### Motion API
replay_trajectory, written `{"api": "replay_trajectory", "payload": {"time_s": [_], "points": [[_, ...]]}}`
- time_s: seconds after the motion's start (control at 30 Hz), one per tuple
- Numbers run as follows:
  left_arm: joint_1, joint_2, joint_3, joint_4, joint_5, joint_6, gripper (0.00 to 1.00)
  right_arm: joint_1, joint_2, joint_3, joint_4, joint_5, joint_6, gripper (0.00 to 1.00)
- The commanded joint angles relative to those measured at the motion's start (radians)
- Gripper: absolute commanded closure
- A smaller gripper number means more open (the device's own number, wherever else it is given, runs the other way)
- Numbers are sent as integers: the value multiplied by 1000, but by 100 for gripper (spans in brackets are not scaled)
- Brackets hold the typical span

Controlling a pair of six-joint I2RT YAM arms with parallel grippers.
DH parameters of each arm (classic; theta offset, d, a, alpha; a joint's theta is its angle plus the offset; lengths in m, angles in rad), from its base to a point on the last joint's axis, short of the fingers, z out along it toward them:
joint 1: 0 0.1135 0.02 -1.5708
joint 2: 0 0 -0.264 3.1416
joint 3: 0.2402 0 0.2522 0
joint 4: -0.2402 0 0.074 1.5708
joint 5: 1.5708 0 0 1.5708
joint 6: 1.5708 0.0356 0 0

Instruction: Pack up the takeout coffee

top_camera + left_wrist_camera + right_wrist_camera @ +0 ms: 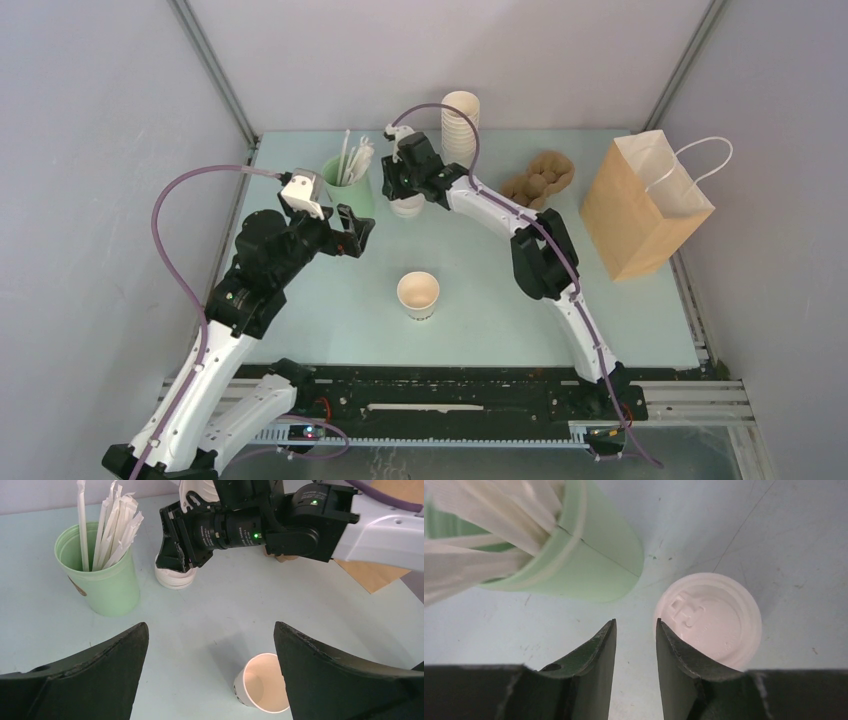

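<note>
**Cup unlidded and unbagged: task at an early stage**

Top view: the cup [418,294] stands at the centre of the worktop [320,320], upright, long axis vertical, open mouth up, lettering toward 6 o'clock. No lid is fitted. The lids [407,207] sit at its 12 o'clock and the bag [640,210] at 3 o'clock, well apart. Judged from this, lidding and bagging are not yet done. Left wrist view: the left gripper [211,627] has its jaws wide apart and empty, with the cup at its 5 o'clock. Right wrist view: the right gripper [635,622] has its jaws narrowly apart with nothing between them. The top lid is at 3 o'clock and the straw cup [594,560] at 11 o'clock.
</note>
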Motion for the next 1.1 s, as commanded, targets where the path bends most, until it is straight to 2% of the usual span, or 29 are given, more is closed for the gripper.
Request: {"api": "replay_trajectory", "payload": {"time_s": [0.0, 0.5, 1.07], "points": [[-6, -9, 18, 18, 20, -3, 0, -16, 37, 48, -28, -69, -7, 58], [-6, -7, 19, 18, 23, -3, 0, -35, 104, 104, -36, -144, 42, 65], [-6, -9, 20, 17, 23, -3, 0, -45, 150, 155, -52, -159, 60, 67]]}}
